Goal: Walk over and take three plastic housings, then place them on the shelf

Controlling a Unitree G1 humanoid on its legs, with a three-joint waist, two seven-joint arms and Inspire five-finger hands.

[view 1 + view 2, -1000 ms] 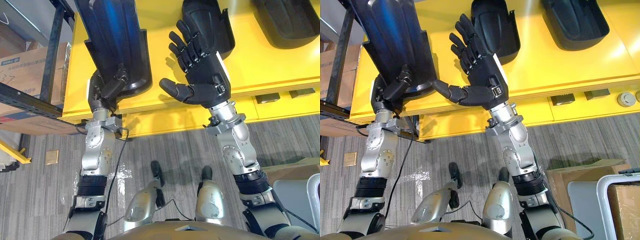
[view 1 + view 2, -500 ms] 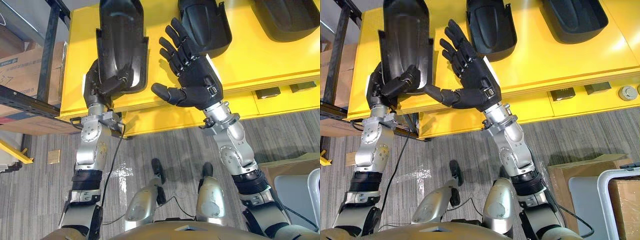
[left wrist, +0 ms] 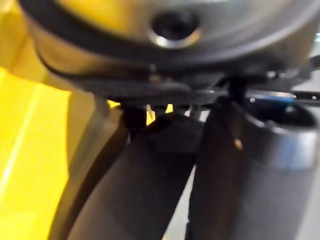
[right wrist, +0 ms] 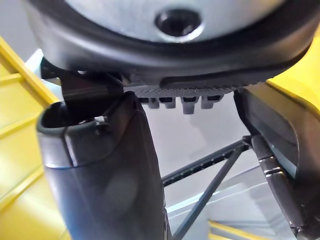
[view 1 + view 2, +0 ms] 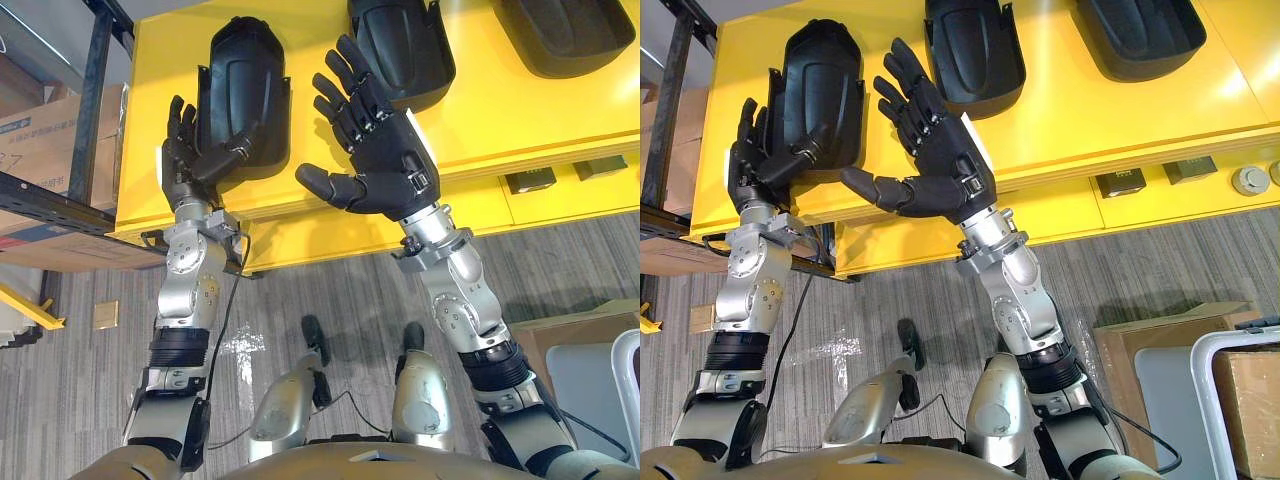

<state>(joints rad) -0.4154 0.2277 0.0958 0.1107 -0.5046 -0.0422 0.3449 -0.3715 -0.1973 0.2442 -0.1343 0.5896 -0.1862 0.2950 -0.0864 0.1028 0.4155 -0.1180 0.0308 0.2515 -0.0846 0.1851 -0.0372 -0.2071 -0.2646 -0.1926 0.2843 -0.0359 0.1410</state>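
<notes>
Progress: late, by the look of it; nothing carried, the left housing just set down on the yellow shelf.
Housings: all three lying on the yellow shelf (image 5: 520, 110) in a row, namely the left housing (image 5: 245, 90), middle housing (image 5: 400, 45) and right housing (image 5: 565, 30).
Still to do: at most straightening the left housing and drawing the hands back.
Left hand (image 5: 190, 165): raised at the near end of the left housing; fingers straight and apart beside its left edge, thumb laid against its near end; touching, not clamped.
Right hand (image 5: 385, 160): held up over the shelf's near edge, between the left and middle housings; palm showing, fingers splayed wide, thumb stretched toward the left hand; holding nothing.
Likely next, as a judgement: the left hand drawing away from the left housing, perhaps after a nudge.
</notes>
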